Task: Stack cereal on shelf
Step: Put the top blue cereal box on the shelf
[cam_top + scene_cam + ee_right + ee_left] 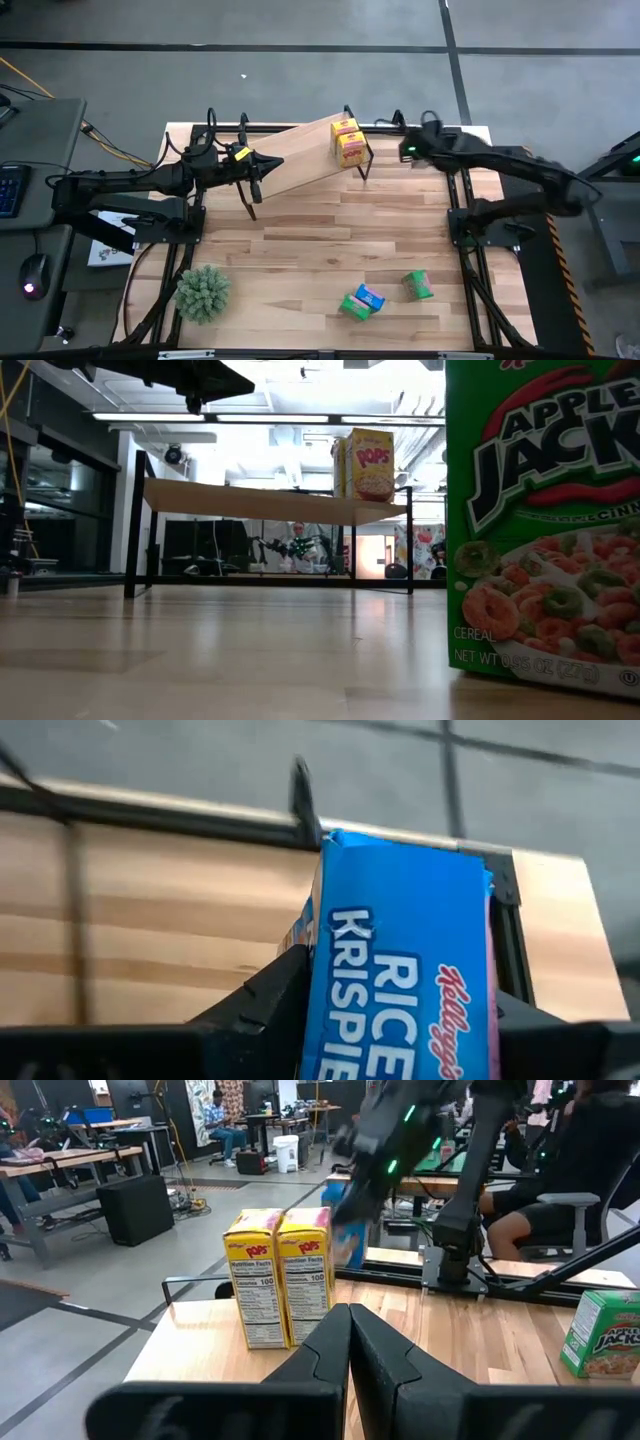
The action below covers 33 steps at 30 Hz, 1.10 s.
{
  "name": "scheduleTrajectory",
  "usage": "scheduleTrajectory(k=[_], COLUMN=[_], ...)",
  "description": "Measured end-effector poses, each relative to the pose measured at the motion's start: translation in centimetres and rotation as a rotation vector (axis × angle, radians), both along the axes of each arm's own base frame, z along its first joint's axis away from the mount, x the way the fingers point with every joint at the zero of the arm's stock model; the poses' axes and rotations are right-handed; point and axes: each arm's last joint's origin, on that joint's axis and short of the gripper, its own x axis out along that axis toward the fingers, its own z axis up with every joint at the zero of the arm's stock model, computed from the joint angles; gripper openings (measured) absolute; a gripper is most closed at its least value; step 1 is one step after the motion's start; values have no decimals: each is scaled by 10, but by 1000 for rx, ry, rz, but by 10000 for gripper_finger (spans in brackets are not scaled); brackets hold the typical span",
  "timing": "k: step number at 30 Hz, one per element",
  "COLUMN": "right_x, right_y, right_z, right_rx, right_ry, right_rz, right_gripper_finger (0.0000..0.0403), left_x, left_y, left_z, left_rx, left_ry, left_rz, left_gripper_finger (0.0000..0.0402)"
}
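The shelf is a sloped light-wood plank on black legs at the table's far side. Two yellow Pops cartons stand upright side by side on its right end, also seen as the Pops cartons in the left wrist view. My right gripper hangs just right of them, shut on a blue Rice Krispies carton. My left gripper is shut and hovers over the shelf's left end. A green carton and a blue and green pair lie on the near tabletop. My right gripper pinches the blue carton between its two fingers, one on each broad face, with a narrow printed side toward the wrist camera. The arm reaches in from the table's right. The carton is lifted clear, above the table's far edge beside the shelf's right end.
A round spiky green plant stands at the near left corner. A green Apple Jacks carton stands close before the low camera. Bare striped tabletop lies between shelf and near cartons. People sit at desks beyond the table.
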Motion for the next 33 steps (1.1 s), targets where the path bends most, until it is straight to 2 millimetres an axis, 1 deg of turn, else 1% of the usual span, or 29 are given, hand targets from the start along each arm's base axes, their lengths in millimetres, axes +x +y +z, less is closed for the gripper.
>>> scheduleTrajectory(k=[3,5,8,10,12,14,16,19,22,24,28,31,33], right_x=[-18,-27,-28,-21,-8,9,31,65,97,118,150,173,188], right_y=[16,24,35,40,45,50,56,66,73,76,76,74,73], right_z=[36,59,87,103,115,124,126,122,120,121,126,124,122], right_rx=[-72,-146,-267,-348,-418,-474,-506,-517,-521,-489,-419,-360,-342], right_ry=[-115,-229,-420,-542,-652,-739,-800,-763,-673,-610,-452,-299,-211], right_rz=[74,136,304,464,657,865,1053,1228,1314,1352,1417,1471,1512], right_gripper_finger=[148,148,148,148,148,148,148,148,149,149,149,149,149], left_x=[0,0,0,0,0,0,0,-2,-9,-15,-33,-44,-47], left_y=[0,0,0,0,0,0,0,-1,-3,-6,-11,-13,-14], left_z=[0,0,1,2,3,4,4,6,11,16,25,29,30], left_rx=[1,1,2,4,5,7,17,36,39,43,43,25,9], left_ry=[-5,-5,-11,-21,-29,-38,-37,-43,-67,-92,-137,-162,-169], left_rz=[0,0,0,1,0,0,0,-7,-51,-93,-159,-171,-171], left_gripper_finger=[3,3,3,3,3,3,3,3,3,3,3,3,3])
